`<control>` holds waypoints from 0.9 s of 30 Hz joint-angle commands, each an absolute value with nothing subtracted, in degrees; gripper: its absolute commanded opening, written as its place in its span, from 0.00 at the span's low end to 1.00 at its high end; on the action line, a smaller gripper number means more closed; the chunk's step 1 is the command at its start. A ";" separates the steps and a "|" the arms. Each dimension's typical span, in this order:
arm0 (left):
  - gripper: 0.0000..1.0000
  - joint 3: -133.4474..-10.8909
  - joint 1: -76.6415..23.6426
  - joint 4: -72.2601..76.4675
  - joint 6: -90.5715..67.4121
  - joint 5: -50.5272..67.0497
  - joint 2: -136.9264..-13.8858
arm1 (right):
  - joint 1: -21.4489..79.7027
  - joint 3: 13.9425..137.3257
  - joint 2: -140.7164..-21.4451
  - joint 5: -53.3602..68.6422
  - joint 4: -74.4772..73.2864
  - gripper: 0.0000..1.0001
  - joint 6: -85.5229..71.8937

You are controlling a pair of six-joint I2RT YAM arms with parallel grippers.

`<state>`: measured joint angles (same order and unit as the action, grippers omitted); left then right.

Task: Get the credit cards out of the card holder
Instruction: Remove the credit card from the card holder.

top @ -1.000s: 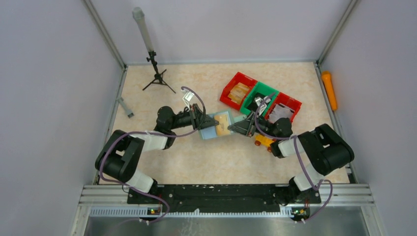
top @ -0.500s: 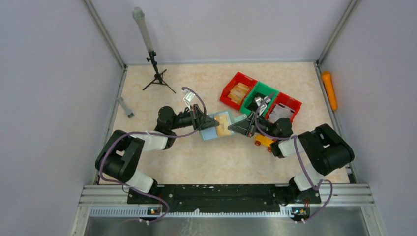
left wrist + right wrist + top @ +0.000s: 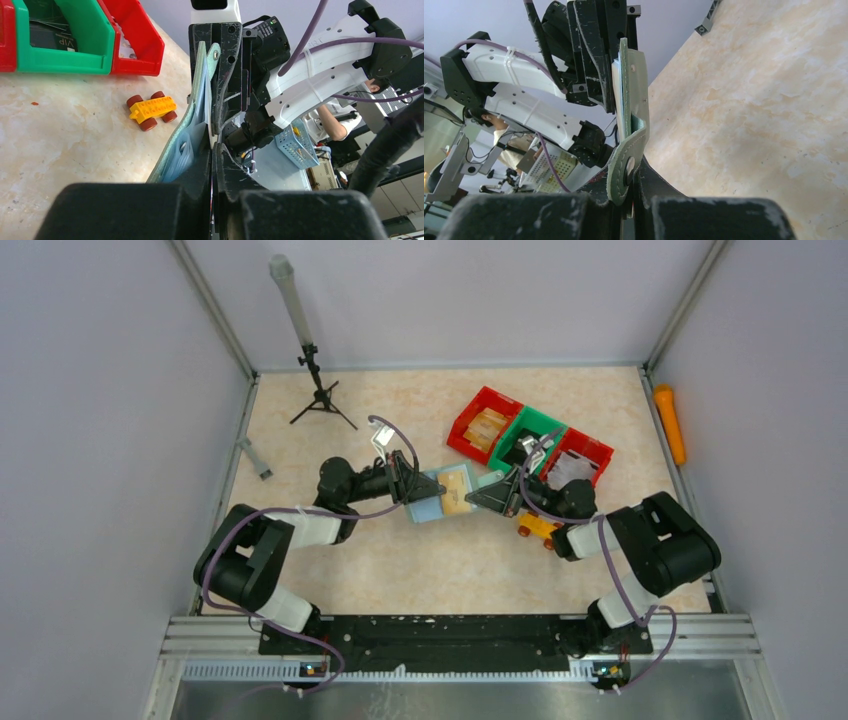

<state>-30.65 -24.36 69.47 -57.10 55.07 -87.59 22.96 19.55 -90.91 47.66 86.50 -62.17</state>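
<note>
The card holder (image 3: 432, 498) hangs open between both grippers near the table's middle, its inside pale grey-blue. A tan-orange credit card (image 3: 458, 494) shows in its right half. My left gripper (image 3: 411, 485) is shut at the card's left edge. My right gripper (image 3: 492, 496) is shut on its right edge, by the tab. In the left wrist view the holder (image 3: 199, 107) runs edge-on up from my shut left gripper (image 3: 214, 146). The right wrist view shows the snap tab (image 3: 626, 167) lying over my shut right gripper (image 3: 634, 176).
A yellow toy car (image 3: 537, 528) sits just beside the right arm. Behind it stand a red bin (image 3: 484, 422), a green bin (image 3: 527, 440) and another red bin (image 3: 583, 455). A small tripod (image 3: 318, 392) stands back left. An orange tube (image 3: 669, 423) lies along the right wall.
The right gripper's jaws have closed onto the holder's right edge. The holder and both grippers have stayed about in place.
</note>
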 commanded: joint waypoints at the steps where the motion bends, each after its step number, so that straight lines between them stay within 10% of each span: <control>1: 0.03 -30.56 -24.39 74.44 -57.39 56.25 -85.85 | 22.07 19.68 -89.91 46.67 98.64 0.00 -61.83; 27: 0.04 -30.85 -22.23 72.76 -58.12 56.18 -86.73 | 19.93 17.95 -87.44 45.76 98.70 0.00 -61.75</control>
<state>-29.41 -22.37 70.00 -57.36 54.65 -86.37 20.45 17.52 -88.99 45.56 87.00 -62.17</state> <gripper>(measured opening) 0.017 0.024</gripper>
